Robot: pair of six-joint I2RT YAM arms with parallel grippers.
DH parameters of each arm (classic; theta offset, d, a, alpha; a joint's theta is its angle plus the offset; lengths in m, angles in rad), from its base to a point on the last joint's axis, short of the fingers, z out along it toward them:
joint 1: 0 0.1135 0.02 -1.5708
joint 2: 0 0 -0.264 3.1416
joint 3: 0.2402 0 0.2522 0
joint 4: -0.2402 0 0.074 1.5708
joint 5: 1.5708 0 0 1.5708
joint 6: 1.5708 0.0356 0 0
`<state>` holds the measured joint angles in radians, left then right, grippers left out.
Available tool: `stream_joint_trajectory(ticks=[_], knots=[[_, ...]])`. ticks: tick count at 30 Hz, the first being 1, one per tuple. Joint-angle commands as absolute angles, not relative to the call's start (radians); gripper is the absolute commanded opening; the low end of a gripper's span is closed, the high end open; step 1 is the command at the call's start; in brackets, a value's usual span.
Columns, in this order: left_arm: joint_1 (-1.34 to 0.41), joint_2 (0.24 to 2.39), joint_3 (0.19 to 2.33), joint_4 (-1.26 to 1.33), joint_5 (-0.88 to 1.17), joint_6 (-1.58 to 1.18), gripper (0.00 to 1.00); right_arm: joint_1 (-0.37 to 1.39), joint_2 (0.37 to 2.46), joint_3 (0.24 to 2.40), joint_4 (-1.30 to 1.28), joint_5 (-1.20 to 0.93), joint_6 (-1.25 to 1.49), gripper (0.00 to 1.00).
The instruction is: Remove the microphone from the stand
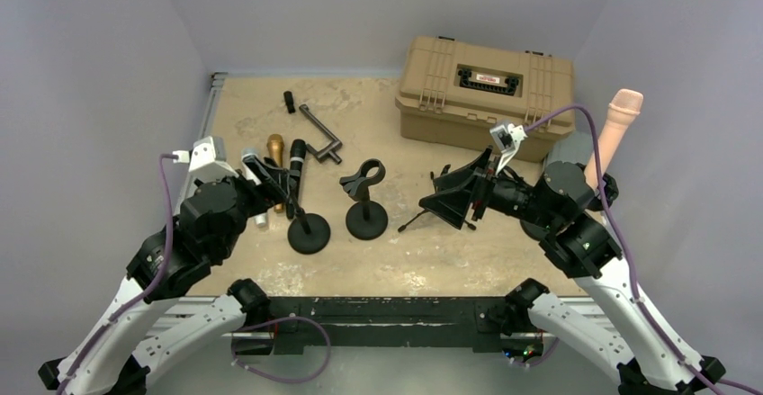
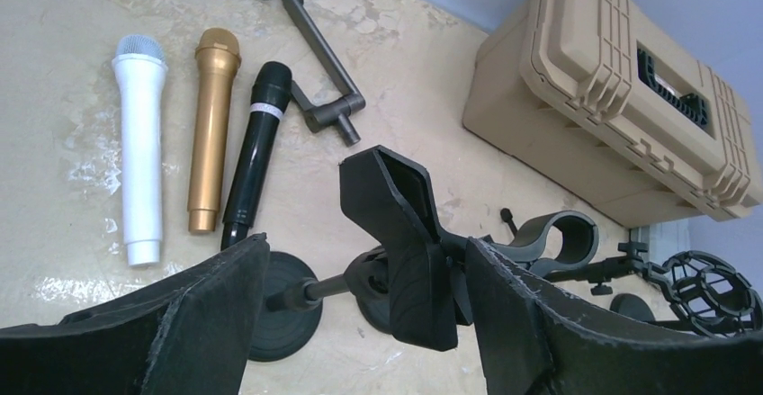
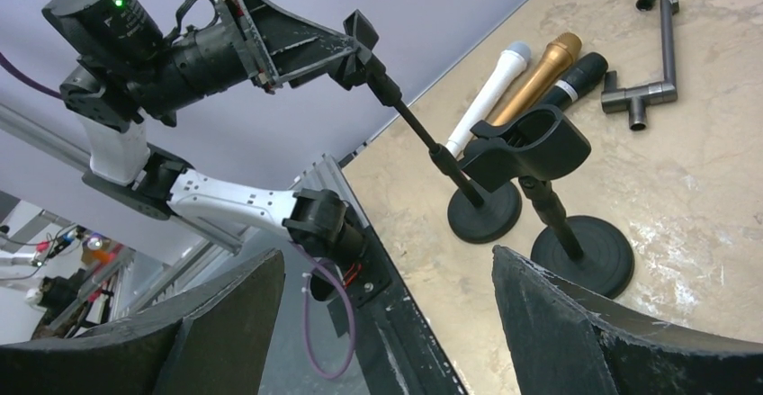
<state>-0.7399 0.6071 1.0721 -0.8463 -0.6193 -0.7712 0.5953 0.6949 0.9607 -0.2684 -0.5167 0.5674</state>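
Note:
Two black desk stands sit mid-table. The left stand (image 1: 309,231) leans toward my left arm, and its empty clip (image 2: 405,251) lies between the fingers of my open left gripper (image 2: 364,260), close to the right finger and clear of the left one. The other stand (image 1: 366,219) is upright with an empty clip (image 3: 531,143). White (image 2: 141,148), gold (image 2: 211,125) and black (image 2: 256,148) microphones lie side by side on the table. A beige microphone (image 1: 616,130) stands upright behind my right arm, its foot hidden. My right gripper (image 1: 432,190) hovers open and empty, right of the stands.
A tan hard case (image 1: 486,94) stands at the back right. A grey T-shaped bar (image 1: 319,139) and a small black cylinder (image 1: 290,102) lie at the back left. A black shock-mount cage (image 2: 711,291) on a small tripod sits under my right gripper.

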Motion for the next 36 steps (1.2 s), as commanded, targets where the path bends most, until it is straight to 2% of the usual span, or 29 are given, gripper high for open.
stream_joint_trajectory(ticks=[1, 6, 11, 25, 33, 36], knots=[[-0.733, 0.576, 1.007, -0.767, -0.708, -0.771, 0.77, 0.594, 0.7, 0.955, -0.222, -0.528, 0.577, 0.83], [-0.732, 0.558, 0.904, -0.742, -0.725, -0.792, 0.76, 0.594, 0.701, 0.942, -0.217, -0.523, 0.579, 0.83], [-0.733, 0.526, 0.793, -0.733, -0.655, -0.852, 0.69, 0.594, 0.702, 0.935, -0.216, -0.52, 0.579, 0.83], [-0.733, 0.374, 0.646, -0.867, -0.611, -0.926, 0.62, 0.595, 0.721, 0.901, -0.161, -0.531, 0.604, 0.83], [-0.734, 0.365, 0.571, -0.838, -0.598, -0.946, 0.63, 0.595, 0.738, 0.906, -0.152, -0.539, 0.613, 0.83], [-0.733, 0.375, 0.627, -0.838, -0.589, -0.903, 0.7, 0.594, 0.757, 0.944, -0.185, -0.542, 0.589, 0.83]])
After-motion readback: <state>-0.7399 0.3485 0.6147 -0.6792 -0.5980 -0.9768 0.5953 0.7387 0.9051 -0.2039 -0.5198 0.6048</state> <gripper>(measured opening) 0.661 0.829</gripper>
